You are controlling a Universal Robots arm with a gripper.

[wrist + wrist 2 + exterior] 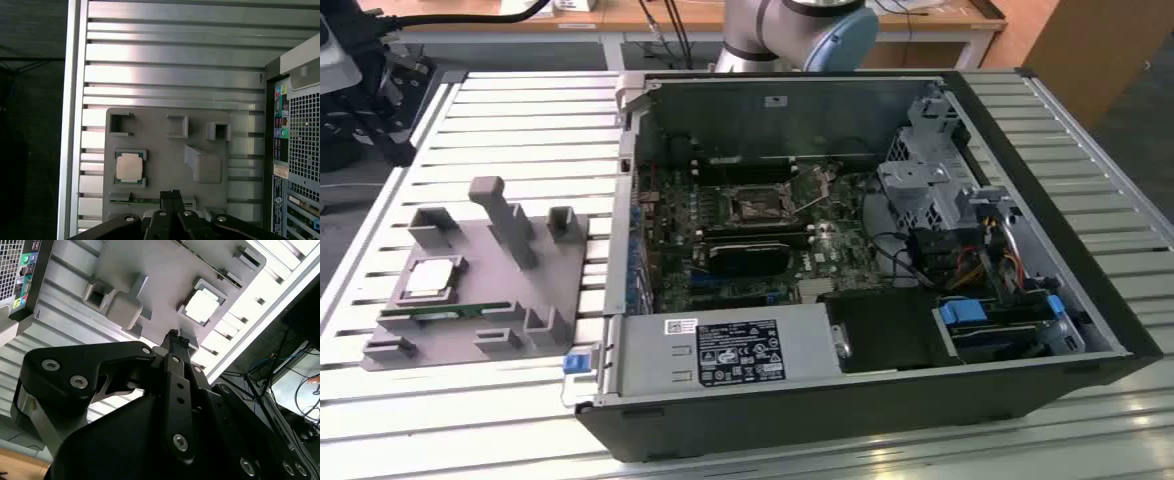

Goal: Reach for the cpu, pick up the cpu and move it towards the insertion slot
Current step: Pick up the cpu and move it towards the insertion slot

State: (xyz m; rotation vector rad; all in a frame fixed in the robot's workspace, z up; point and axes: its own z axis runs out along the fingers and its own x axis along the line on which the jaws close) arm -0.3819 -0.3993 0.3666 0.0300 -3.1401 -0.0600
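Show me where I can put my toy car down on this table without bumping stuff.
Free in the exterior view: the table's bare slats behind the gray tray, and the strip in front of the tray and computer case. Crowded: the tray, with blocks and the chip, and the case's inside.

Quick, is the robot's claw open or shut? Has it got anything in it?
Gripper: shut, holding nothing. The cpu lies in the grey holder, apart from the fingertips.
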